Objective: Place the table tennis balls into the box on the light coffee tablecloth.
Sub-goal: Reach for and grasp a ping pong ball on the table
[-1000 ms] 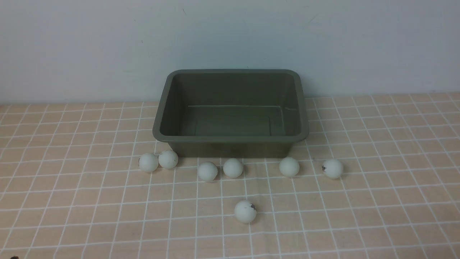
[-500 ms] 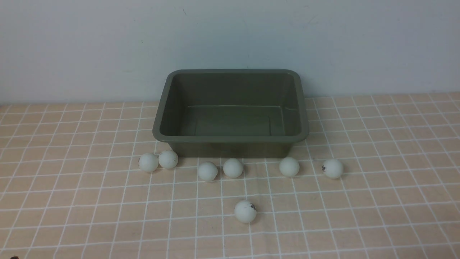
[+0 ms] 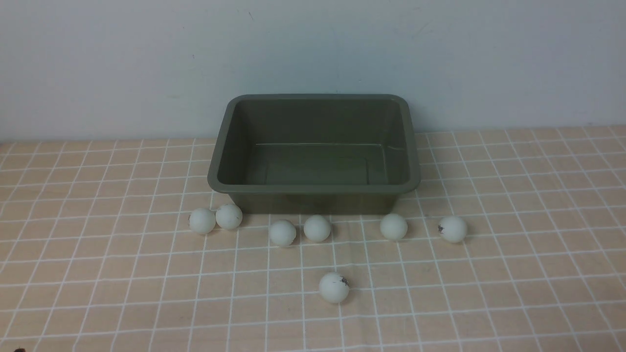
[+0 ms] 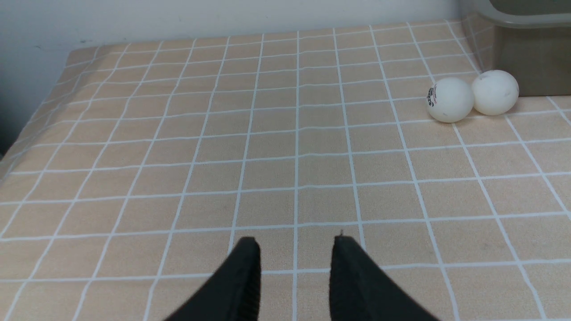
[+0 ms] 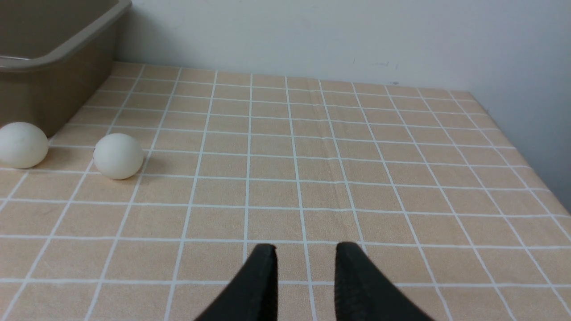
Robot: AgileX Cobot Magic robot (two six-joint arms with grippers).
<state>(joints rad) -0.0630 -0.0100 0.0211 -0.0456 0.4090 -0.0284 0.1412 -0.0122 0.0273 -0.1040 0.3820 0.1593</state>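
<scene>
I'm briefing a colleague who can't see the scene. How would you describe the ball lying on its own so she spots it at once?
Find the olive-green box at the back of the checked tablecloth. Six balls line up along its near wall. The lone ball lies nearer the robot, well apart from that row, with a dark scuff near its top.

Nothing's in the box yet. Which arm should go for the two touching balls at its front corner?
Left. The touching balls lie at the box's left front corner, and the left wrist view shows them ahead of that arm's open, empty jaws. The right wrist view shows only two other balls.
</scene>
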